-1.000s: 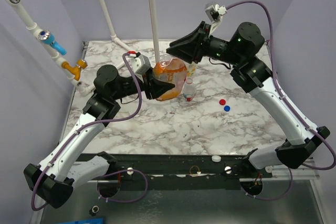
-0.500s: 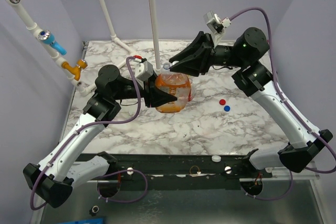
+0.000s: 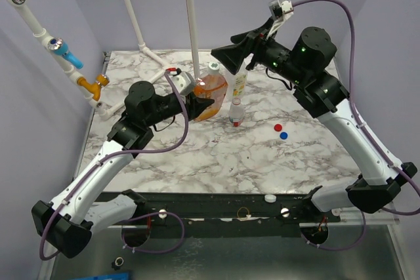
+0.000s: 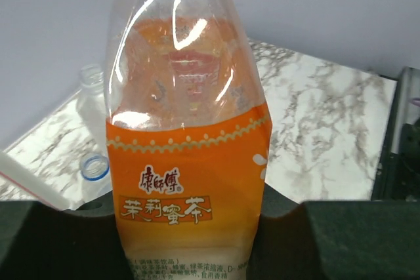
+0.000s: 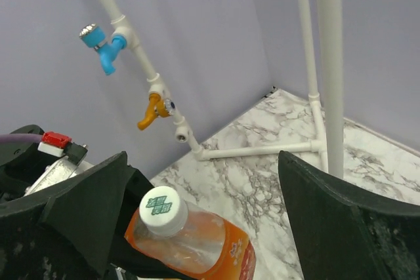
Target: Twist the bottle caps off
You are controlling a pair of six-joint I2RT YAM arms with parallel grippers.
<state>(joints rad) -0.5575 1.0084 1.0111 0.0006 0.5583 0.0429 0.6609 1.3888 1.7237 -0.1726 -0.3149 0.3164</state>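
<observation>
My left gripper [image 3: 205,104] [image 4: 190,218] is shut on the lower body of the orange-labelled bottle [image 3: 210,88] [image 4: 189,162] and holds it tilted above the table. Its white cap [image 3: 212,67] [image 5: 163,210] sits on the neck. Open and wide, my right gripper [image 3: 230,57] [image 5: 203,168] hovers at the cap, which lies between the fingers near the left one, untouched. A small red-labelled bottle [image 3: 235,113] stands to the right, with the tall yellow-green-labelled bottle [image 3: 240,83] behind it. A red cap [image 3: 278,126] and a blue cap [image 3: 283,135] lie loose on the marble.
A white pipe frame [image 3: 147,54] [image 5: 262,151] with a blue valve [image 3: 65,54] and an orange valve [image 3: 92,86] runs along the back left. An uncapped clear bottle [image 4: 92,90] stands behind the held one. Another white cap [image 3: 270,198] rests on the front rail.
My right gripper has opened and come off the white cap, shifting slightly. My left arm has swung the orange bottle back and down, uncovering the small red-labelled bottle.
</observation>
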